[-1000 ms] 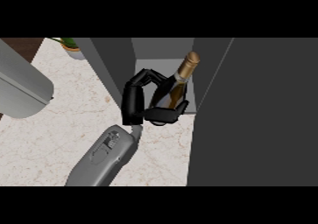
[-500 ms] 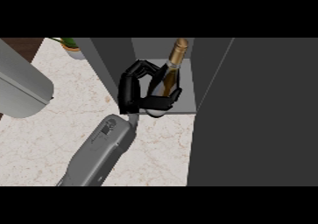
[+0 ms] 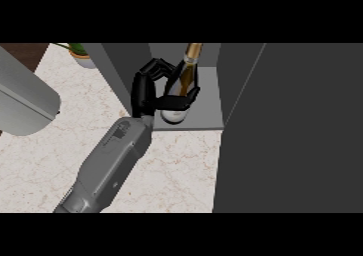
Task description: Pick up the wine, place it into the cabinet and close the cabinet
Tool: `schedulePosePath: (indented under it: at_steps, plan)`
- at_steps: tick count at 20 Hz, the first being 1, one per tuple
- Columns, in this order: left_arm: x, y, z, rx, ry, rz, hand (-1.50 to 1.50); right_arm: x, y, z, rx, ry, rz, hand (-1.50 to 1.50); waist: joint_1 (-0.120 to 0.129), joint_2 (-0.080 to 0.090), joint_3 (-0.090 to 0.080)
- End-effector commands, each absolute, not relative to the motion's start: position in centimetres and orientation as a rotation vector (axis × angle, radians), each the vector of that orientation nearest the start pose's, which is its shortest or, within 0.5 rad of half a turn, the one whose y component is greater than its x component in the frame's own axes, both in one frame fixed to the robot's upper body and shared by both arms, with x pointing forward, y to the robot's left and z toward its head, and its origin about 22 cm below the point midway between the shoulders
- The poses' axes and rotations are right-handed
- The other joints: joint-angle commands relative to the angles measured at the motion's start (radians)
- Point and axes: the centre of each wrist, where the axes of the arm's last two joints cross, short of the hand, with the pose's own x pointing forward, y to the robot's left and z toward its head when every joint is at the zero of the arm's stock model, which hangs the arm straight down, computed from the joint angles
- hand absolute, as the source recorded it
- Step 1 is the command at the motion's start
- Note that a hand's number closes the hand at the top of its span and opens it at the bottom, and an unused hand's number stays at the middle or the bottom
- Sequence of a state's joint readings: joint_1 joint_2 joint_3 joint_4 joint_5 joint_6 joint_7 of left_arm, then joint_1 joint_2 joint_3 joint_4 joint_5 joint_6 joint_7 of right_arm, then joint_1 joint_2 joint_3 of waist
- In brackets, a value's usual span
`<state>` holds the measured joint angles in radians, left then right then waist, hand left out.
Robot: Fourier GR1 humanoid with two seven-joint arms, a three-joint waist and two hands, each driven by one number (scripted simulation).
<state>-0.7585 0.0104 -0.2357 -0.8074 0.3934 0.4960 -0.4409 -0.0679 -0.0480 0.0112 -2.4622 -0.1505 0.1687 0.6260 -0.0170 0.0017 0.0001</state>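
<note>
The wine bottle (image 3: 185, 75), dark glass with a gold foil neck, is held inside the open cabinet (image 3: 206, 117), its base above the shelf floor near the front edge. My right hand (image 3: 145, 92) reaches into the cabinet from the lower left. Its thumb and fingers curl round the bottle's lower body, hiding part of it. The cabinet door (image 3: 302, 130) is a large dark panel swung open on the right. A grey cylinder stands on the counter at the left edge.
A small potted plant (image 3: 79, 51) sits at the back left of the marble counter (image 3: 176, 170). The cabinet's left wall (image 3: 116, 65) stands close beside my right hand.
My right hand has carried the bottle further into the cabinet. The bottle went from tilted to nearly upright and is still held in my hand.
</note>
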Motion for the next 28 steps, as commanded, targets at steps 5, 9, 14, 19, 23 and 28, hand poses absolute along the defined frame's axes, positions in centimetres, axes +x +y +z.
schedulePosePath:
  at_steps: [5, 9, 14, 19, 23, 28]
  plan:
    - [40.2, 8.1, 4.1, 0.06, -1.835, 0.095, 1.5, 13.9, -22.1, 20.8, 0.262, -1.924, 0.281, -1.5, -0.012, 0.002, 0.0]
    - [41.1, 9.2, 3.3, 0.14, -1.905, 0.076, 1.5, 14.1, -22.7, 20.8, 0.268, -1.933, 0.29, -1.5, -0.017, 0.005, 0.0]
    - [42.6, 9.4, 4.6, 0.178, -1.927, 0.1, 1.5, 14.7, -22.3, 20.8, 0.274, -1.923, 0.276, -1.5, -0.022, 0.009, 0.0]
    - [43.0, 9.2, 4.8, 0.178, -1.922, 0.096, 1.5, 14.7, -22.3, 20.7, 0.275, -1.933, 0.275, -1.5, -0.017, 0.007, 0.0]
    - [43.3, 10.3, 4.5, 0.153, -1.873, 0.175, 1.5, 13.1, -22.5, 20.6, 0.275, -1.915, 0.299, -1.5, -0.034, 0.01, 0.0]
    - [42.7, 10.5, 3.0, 0.062, -1.843, 0.26, 1.5, 14.6, -21.4, 20.3, 0.298, -1.922, 0.282, -1.5, -0.029, 0.012, -0.001]
